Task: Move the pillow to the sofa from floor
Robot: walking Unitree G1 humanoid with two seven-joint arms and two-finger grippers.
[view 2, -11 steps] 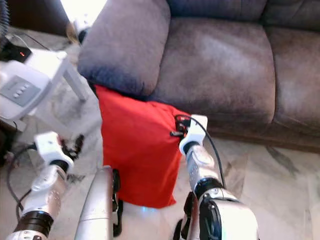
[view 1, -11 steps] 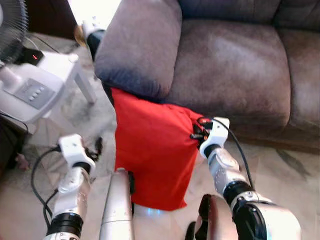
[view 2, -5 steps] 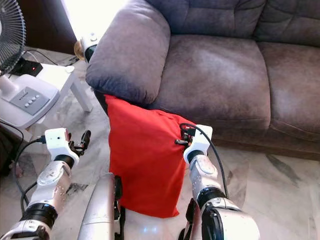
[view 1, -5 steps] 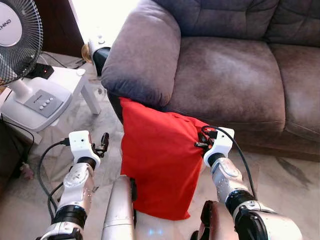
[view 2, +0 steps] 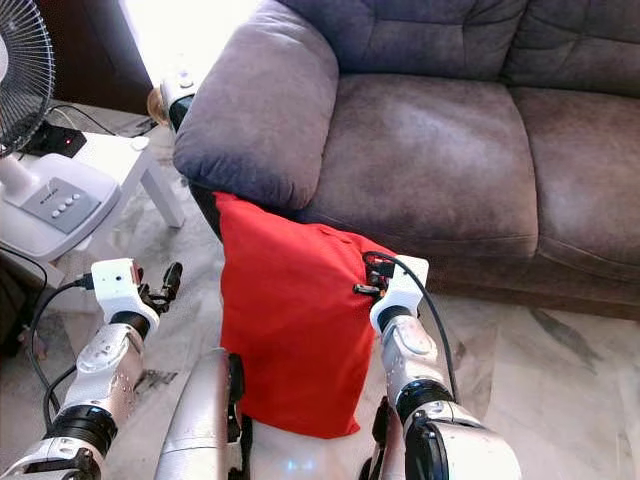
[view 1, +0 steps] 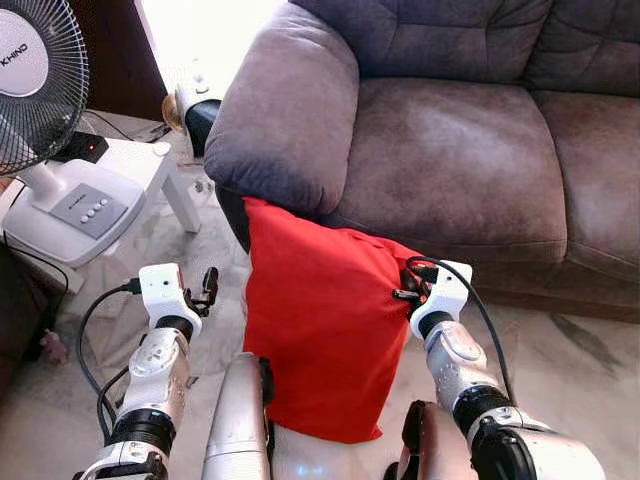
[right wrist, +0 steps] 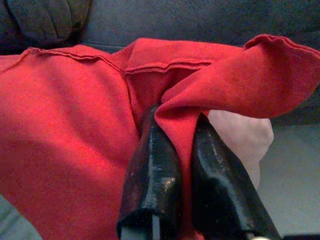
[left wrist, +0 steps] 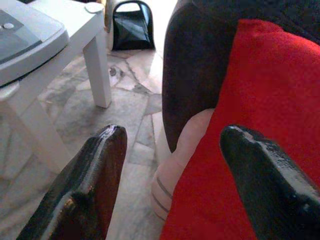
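A red pillow (view 1: 320,320) stands upright on the floor, leaning against the front of the grey-brown sofa (view 1: 450,150) just below its left armrest (view 1: 285,110). My right gripper (right wrist: 177,145) is shut on a fold of the pillow's red cover at its upper right corner (view 1: 405,262); pale inner stuffing (right wrist: 242,135) shows beside the fingers. My left gripper (view 1: 208,285) is open, off the pillow's left edge and not touching it. In the left wrist view its two black fingers (left wrist: 100,170) stand wide apart with the red pillow (left wrist: 260,100) ahead.
A white low table (view 1: 120,170) carrying a standing fan (view 1: 40,90) is to the left. A dark bag (left wrist: 131,25) sits on the marble floor (view 1: 570,350) behind the armrest. Cables trail by the left arm. The sofa seat (view 1: 450,160) is bare.
The camera has tilted up a little, so the sofa and fan show more. The right gripper keeps its hold on the pillow corner; the left gripper has stayed about as far from the pillow.
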